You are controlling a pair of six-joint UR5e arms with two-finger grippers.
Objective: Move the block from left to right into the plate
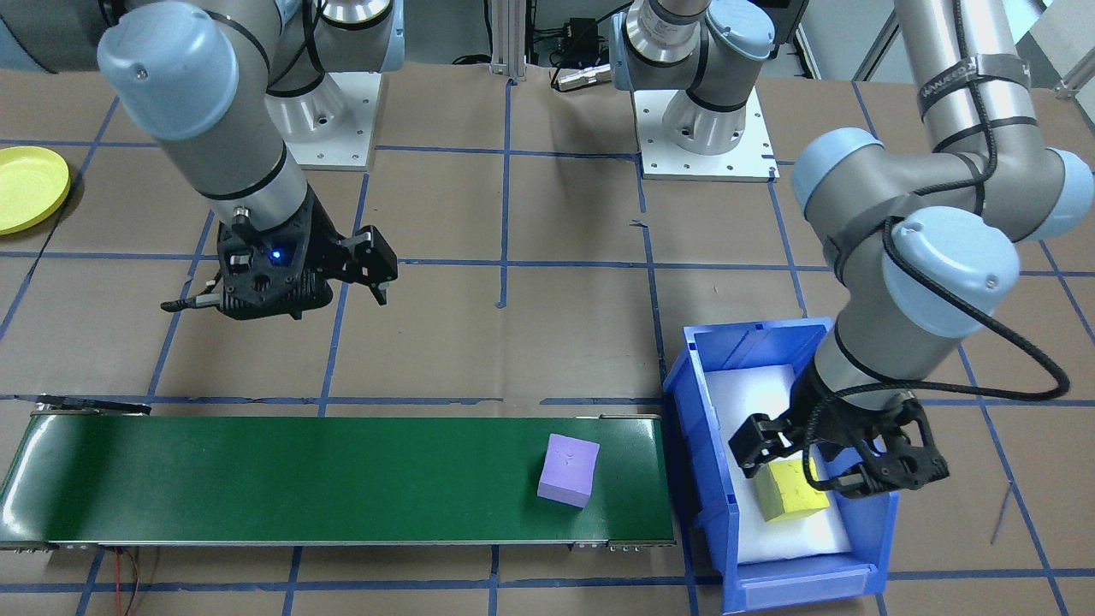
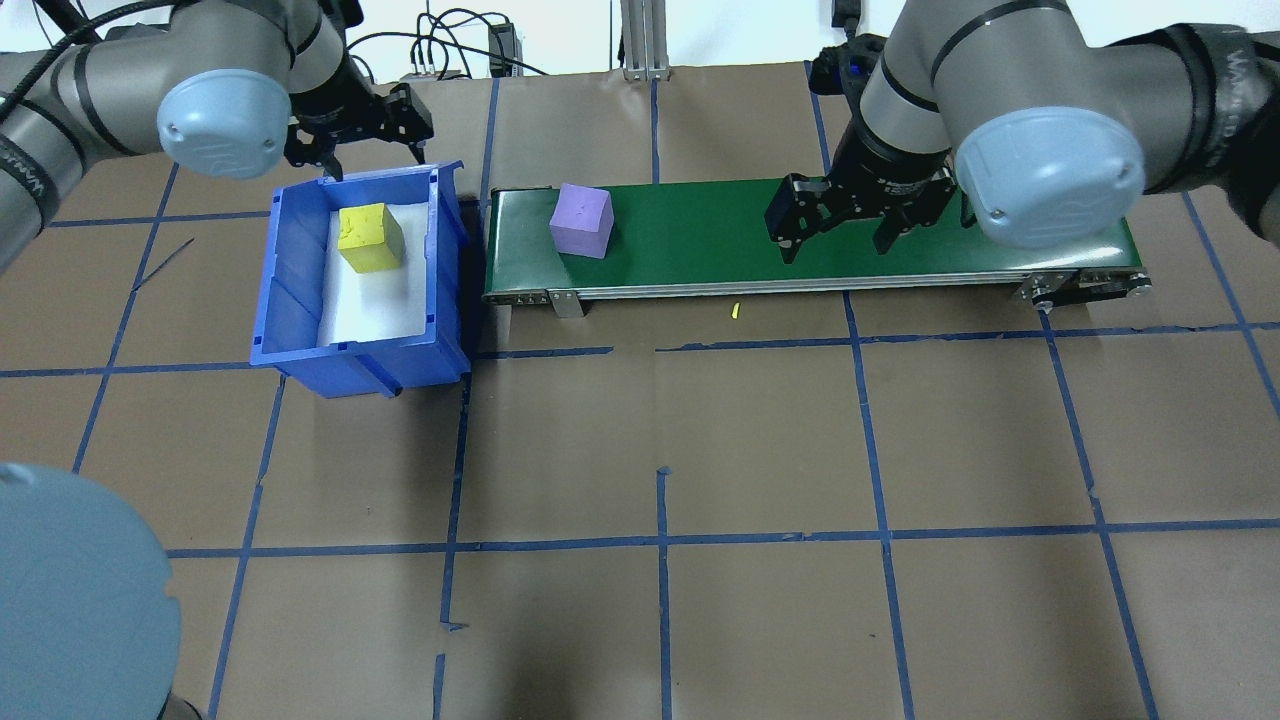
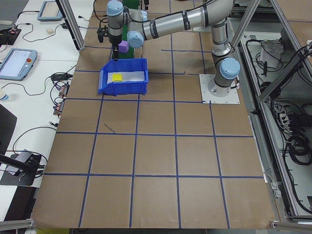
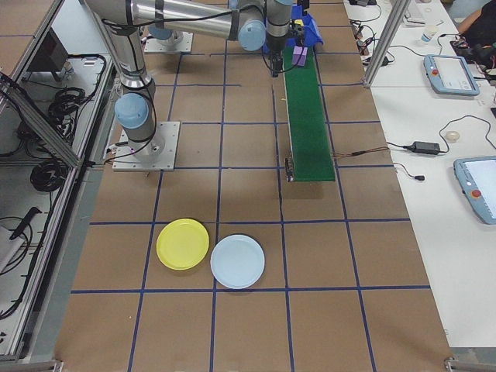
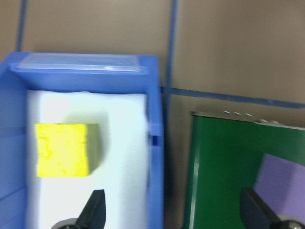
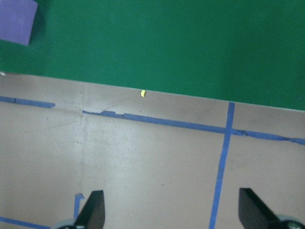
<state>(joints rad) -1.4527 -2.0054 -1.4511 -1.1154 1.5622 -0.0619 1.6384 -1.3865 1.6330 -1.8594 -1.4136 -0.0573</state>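
Note:
A purple block (image 2: 581, 221) sits on the green conveyor belt (image 2: 700, 240) near its left end, and shows again in the front view (image 1: 567, 470). A yellow block (image 2: 370, 237) lies on white foam inside the blue bin (image 2: 300, 300). My left gripper (image 2: 370, 140) hovers open over the bin's right side, holding nothing; in its wrist view the yellow block (image 5: 64, 150) lies just ahead. My right gripper (image 2: 838, 235) hangs open over the table in front of the belt, well right of the purple block (image 6: 16, 19). The yellow plate (image 4: 183, 243) lies far off on the robot's right.
A pale blue plate (image 4: 237, 261) lies beside the yellow one. The bin stands against the belt's left end. A tiny yellow crumb (image 2: 735, 311) lies on the brown paper in front of the belt. Blue tape lines grid the table.

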